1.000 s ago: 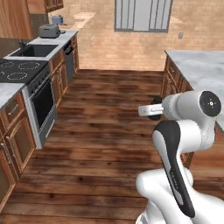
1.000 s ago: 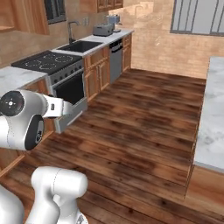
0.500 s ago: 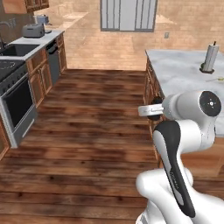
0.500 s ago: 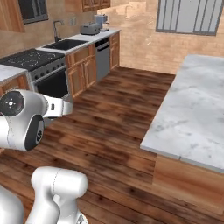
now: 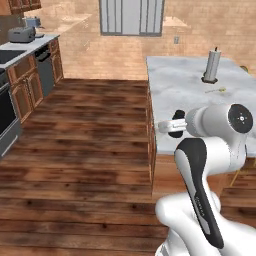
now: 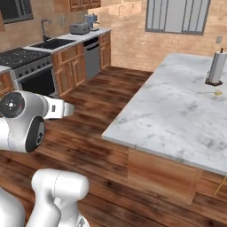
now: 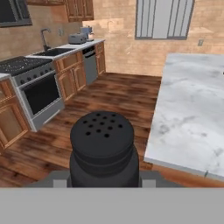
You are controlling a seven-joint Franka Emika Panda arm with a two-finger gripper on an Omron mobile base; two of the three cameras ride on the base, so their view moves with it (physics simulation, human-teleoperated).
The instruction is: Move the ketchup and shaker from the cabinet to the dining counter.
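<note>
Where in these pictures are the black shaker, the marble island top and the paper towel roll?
shaker (image 7: pixel 103 139): hand view, on its perforated black top.
dining counter (image 6: pixel 177 111): right base view, on bare marble near the middle.
paper towel roll (image 5: pixel 212 64): left base view, on the roll's side.

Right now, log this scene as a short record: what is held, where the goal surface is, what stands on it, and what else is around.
held item: shaker, black, perforated top, close before the hand camera
gripper: shut on the shaker, carried above the wood floor
goal surface: dining counter, marble, ahead and to the right of the arm
on the counter: paper towel roll upright near the far end; small yellowish item beside it, too small to identify
ketchup: no entry
background: stove, sink, toaster
</note>
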